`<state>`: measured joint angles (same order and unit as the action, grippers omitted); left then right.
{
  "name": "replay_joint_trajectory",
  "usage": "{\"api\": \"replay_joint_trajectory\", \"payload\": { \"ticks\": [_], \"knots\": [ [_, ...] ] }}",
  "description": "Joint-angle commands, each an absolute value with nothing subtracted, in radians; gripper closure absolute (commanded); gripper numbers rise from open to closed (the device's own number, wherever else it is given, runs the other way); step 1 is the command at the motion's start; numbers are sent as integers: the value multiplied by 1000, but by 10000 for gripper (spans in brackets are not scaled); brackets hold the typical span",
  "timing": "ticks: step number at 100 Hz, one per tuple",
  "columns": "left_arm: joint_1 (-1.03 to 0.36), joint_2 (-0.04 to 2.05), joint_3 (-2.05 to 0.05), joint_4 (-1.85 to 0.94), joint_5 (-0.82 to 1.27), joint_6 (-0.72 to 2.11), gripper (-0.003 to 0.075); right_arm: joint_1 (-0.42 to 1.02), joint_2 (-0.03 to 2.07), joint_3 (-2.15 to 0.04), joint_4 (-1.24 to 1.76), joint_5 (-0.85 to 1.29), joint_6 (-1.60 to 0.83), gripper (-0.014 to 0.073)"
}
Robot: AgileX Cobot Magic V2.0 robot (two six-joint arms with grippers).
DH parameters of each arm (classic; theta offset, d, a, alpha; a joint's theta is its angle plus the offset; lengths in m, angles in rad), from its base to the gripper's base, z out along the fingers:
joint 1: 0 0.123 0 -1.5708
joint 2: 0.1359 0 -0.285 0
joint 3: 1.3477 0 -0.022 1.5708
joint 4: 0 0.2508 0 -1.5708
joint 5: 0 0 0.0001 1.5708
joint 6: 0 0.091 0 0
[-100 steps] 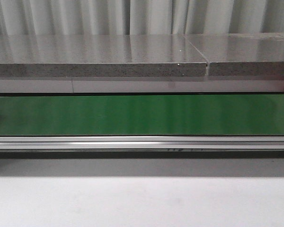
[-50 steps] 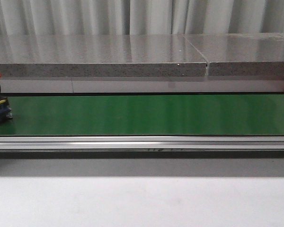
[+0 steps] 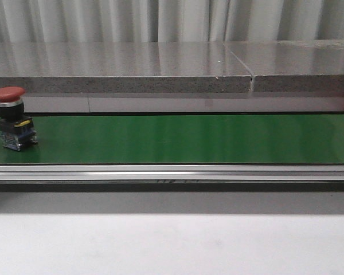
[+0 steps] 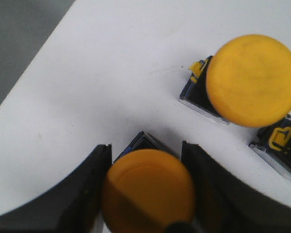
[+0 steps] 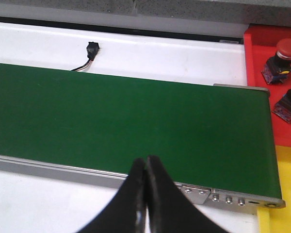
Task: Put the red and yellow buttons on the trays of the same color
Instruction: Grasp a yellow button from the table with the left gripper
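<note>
Riding in from the left on the green conveyor belt [image 3: 183,138], a red mushroom-head push button [image 3: 11,119], rigid and top-heavy, wants gripping by its boxy black base, while the left tool [image 4: 144,191] straddles a yellow mushroom-head button [image 4: 148,190], contact unclear, and the right tool [image 5: 146,167] hangs clenched, empty.

Lighting is even and bright. Soft glare streaks the green conveyor belt [image 3: 189,139] and grey shelf [image 3: 120,60]. Beside the left gripper [image 4: 145,194], the yellow buttons [image 4: 252,80] look blurred, out of focus.

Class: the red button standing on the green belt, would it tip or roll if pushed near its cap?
The red button looks top-heavy: a wide cap over a narrower body, so a high push probably tips it. Tipped, its round cap might let it roll. It looks rigid.
</note>
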<state>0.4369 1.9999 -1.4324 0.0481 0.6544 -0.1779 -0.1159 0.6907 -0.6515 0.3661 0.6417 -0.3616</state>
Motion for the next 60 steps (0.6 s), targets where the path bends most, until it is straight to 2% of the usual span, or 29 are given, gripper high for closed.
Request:
{"api": "replay_joint_trajectory", "payload": {
  "ticks": [1,9,36,60],
  "knots": [
    [434,1933,-1472,42,639,-181,659,-114,687,-679,378,582,-368,660],
    [428,1907,-1474,40,649,-181,738,-114,687,-679,378,582,-368,660],
    [362,1745,-1474,40,723,-161,739,-114,687,-679,378,582,-368,660],
    [217,1595,-1474,42,799,-115,739,-114,687,-679,378,582,-368,660]
  ]
}}
